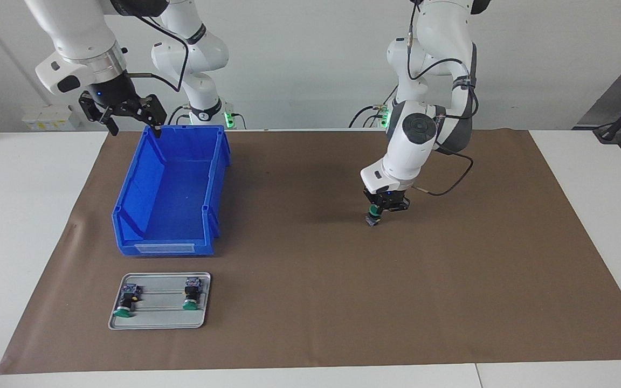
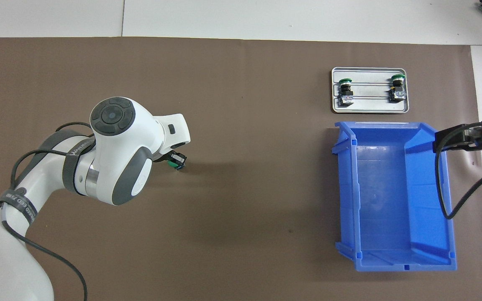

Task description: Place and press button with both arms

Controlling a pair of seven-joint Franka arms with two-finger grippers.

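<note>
My left gripper [image 1: 379, 211] is shut on a button [image 1: 372, 219] with a green cap, low over the brown mat near the table's middle. From overhead the left arm's wrist covers most of that gripper and only its fingers and the button [image 2: 178, 161] poke out. Whether the button touches the mat I cannot tell. Two more buttons [image 1: 127, 299] [image 1: 192, 293] lie on a grey metal tray [image 1: 159, 319], farther from the robots than the blue bin. My right gripper [image 1: 130, 123] hangs open and holds nothing, high over the bin.
The blue bin [image 1: 165, 249] has nothing in it and stands toward the right arm's end of the table. From overhead the tray [image 2: 370, 107] lies just past the bin [image 2: 345, 188]. A brown mat [image 1: 450, 302] covers most of the white table.
</note>
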